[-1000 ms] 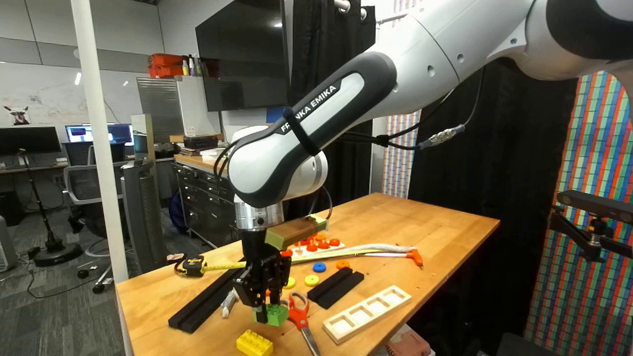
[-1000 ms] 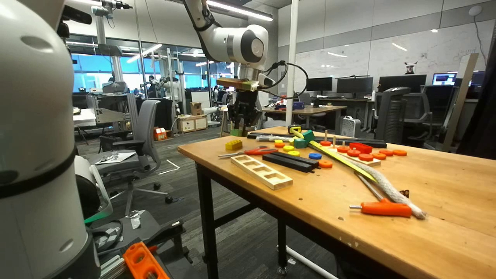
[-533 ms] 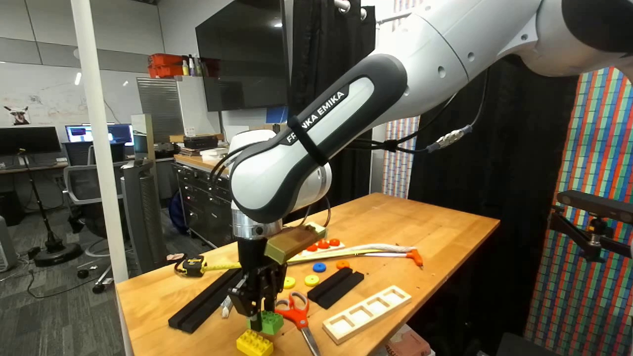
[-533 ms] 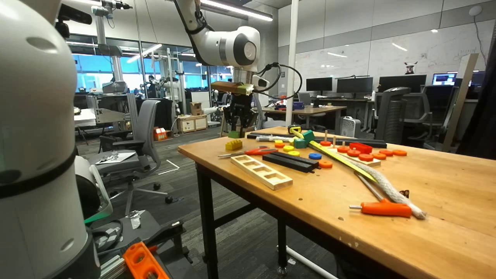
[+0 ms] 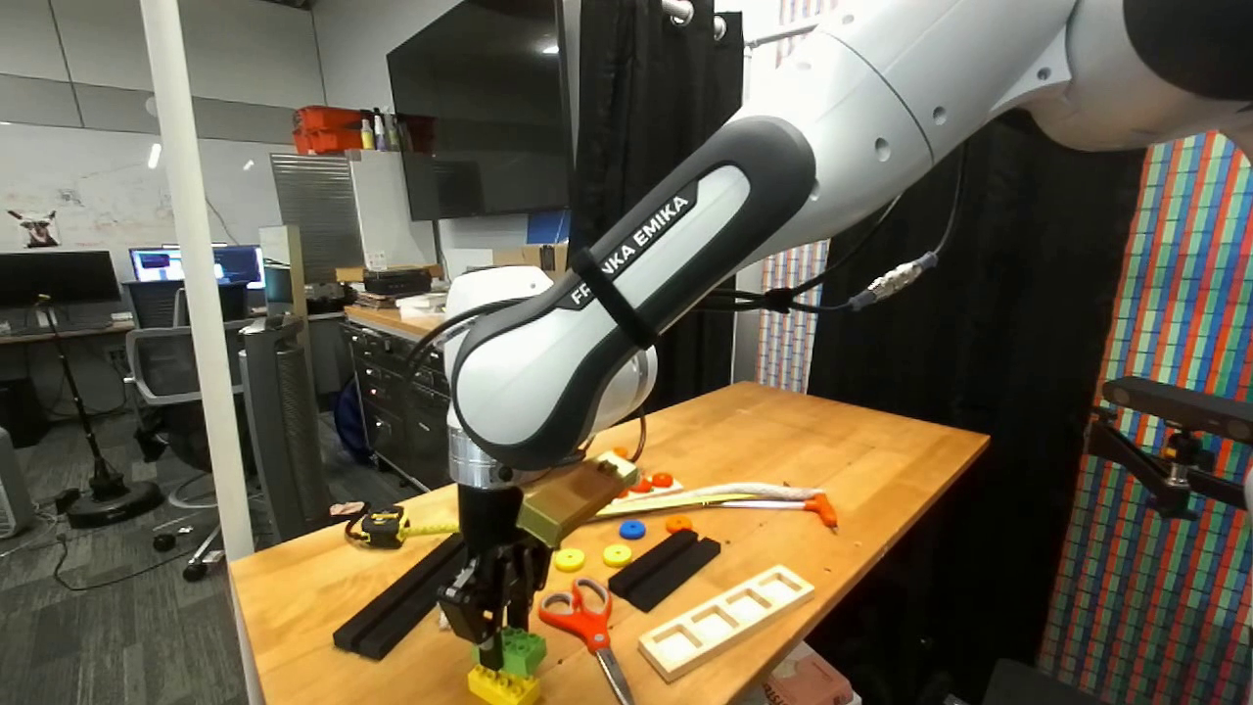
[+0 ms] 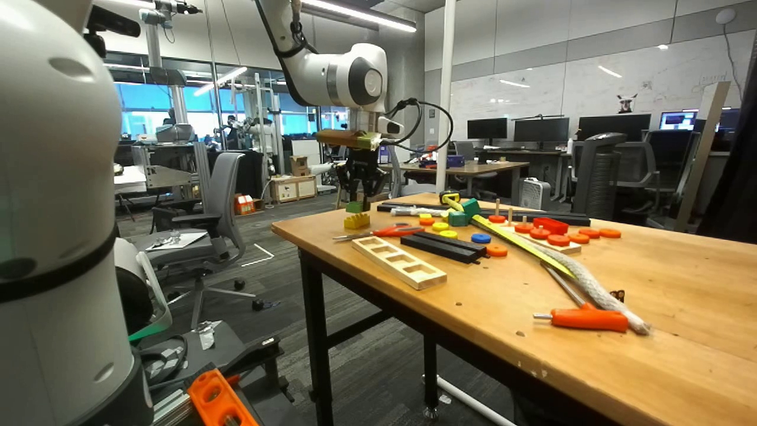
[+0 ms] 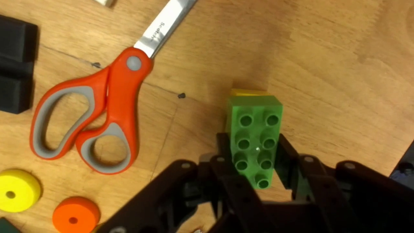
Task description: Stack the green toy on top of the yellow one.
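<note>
I can see the fingers (image 7: 286, 158) pinching the green block (image 7: 255, 139) by its sides, just above the yellow block (image 5: 502, 687) on the table (image 6: 662, 266); I can't tell whether the two touch. Red-handled scissors (image 7: 125, 87) lie nearby.

a green block (image 7: 255, 136), yellow block (image 5: 504, 688), black claw (image 7: 254, 145), orange-red, grey-lined scissors (image 7: 124, 85) and multicoloured, grid-patterned backdrop (image 5: 1087, 587).

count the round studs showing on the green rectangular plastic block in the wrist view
7 round studs on the green block: three in the left column, four in the right; the black gripper may hide another.
</note>
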`<state>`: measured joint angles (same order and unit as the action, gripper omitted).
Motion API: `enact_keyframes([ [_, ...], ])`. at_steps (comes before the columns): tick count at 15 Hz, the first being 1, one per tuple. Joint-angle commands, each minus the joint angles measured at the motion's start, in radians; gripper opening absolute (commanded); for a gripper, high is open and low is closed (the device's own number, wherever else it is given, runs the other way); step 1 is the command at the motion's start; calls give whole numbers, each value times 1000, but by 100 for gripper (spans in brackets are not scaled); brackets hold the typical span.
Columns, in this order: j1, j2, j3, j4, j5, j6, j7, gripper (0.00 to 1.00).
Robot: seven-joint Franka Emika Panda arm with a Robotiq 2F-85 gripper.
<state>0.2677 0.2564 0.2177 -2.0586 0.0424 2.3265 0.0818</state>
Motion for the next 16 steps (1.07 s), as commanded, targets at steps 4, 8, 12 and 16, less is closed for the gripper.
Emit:
enact_keyframes([
  [4, 5, -27, 5, -38, -15, 65, 6, 14],
  [8, 4, -27, 6, -51, -10, 92, 0, 14],
  [12, 3, -25, 8, -56, -8, 107, -2, 14],
  [16, 4, -26, 8, -63, -8, 120, 3, 14],
])
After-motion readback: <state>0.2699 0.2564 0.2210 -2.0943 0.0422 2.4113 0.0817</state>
